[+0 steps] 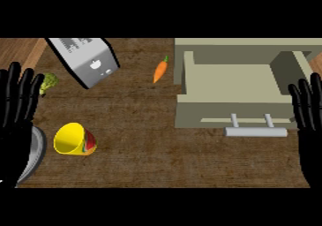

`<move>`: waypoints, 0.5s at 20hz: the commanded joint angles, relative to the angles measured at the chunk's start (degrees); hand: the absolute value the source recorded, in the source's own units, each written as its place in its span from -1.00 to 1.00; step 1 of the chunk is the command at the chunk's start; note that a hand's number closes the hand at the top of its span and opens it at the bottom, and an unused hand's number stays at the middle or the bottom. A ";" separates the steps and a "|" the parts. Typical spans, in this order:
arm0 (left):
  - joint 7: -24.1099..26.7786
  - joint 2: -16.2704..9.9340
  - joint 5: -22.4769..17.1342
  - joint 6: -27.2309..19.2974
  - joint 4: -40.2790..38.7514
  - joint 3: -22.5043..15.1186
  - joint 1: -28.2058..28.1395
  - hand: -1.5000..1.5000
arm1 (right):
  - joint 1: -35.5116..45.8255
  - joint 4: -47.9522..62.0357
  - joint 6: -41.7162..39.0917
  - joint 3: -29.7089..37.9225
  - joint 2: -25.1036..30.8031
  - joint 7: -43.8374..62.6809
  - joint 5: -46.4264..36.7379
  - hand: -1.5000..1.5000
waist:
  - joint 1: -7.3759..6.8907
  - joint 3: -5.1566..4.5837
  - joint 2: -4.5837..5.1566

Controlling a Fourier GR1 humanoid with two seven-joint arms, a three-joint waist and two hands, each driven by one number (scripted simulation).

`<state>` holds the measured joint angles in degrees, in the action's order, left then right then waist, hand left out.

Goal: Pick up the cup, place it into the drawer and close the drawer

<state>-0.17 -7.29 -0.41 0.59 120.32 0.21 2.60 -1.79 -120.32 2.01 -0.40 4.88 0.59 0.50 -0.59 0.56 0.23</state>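
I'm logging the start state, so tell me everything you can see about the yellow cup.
The cup is glossy yellow with a red and green patch on its outer side. It stands upright on the brown counter, its open mouth facing up. It sits at lower left, beside a grey plate. Neither hand touches it.

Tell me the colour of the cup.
Yellow cup, with a red and green side, seen in the head view.

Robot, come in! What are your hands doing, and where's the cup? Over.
Left hand and right hand open, resting at the edges. Cup upright, untouched. Drawer open. Nothing in the way.
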 commanded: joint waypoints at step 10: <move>-2.70 2.91 -18.51 8.01 1.11 1.80 -13.51 -1.00 | 4.28 4.24 -4.18 1.52 4.70 1.33 -1.42 -1.00 | -0.06 -0.59 -0.21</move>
<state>-2.20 -5.57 -12.65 6.71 122.30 0.95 -6.88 0.96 -118.97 -0.39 0.68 7.81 2.33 -0.48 -0.45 -0.01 -0.03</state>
